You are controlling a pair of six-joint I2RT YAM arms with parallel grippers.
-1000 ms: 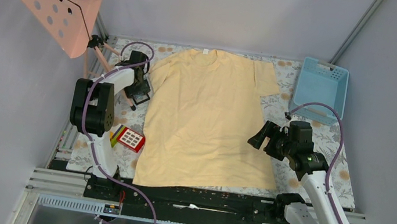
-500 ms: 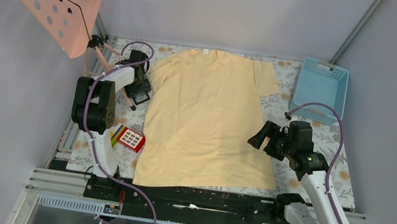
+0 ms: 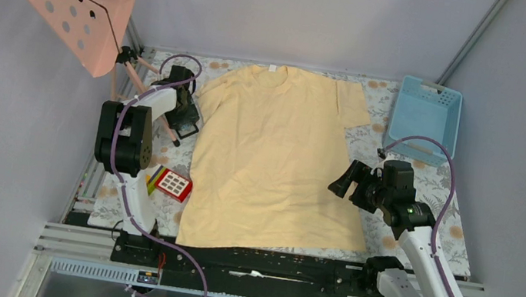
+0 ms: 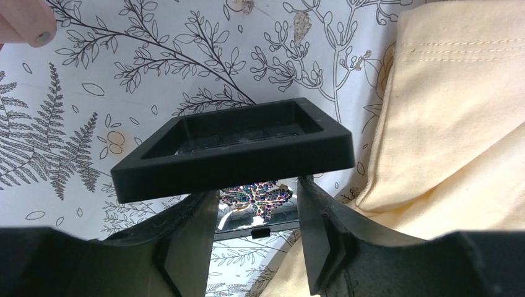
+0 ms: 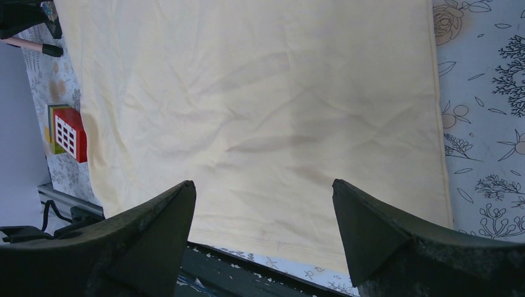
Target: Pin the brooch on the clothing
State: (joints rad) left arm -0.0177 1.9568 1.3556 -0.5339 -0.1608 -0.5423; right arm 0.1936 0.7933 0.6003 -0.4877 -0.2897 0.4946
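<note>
Brooch (image 4: 257, 197) | between tips of left end effector (image 4: 257, 193) | half-parted, cannot tell if gripped

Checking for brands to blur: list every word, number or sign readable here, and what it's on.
No text is readable.
The neck label on the T-shirt is too small to read.
The red toy shows only plain dark squares on a white panel.

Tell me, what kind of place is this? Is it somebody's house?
Probably a robot test bench, not a house: a left arm and right arm are bolted to a metal frame, plain grey walls box in the table, and a T-shirt lies flat.
</note>
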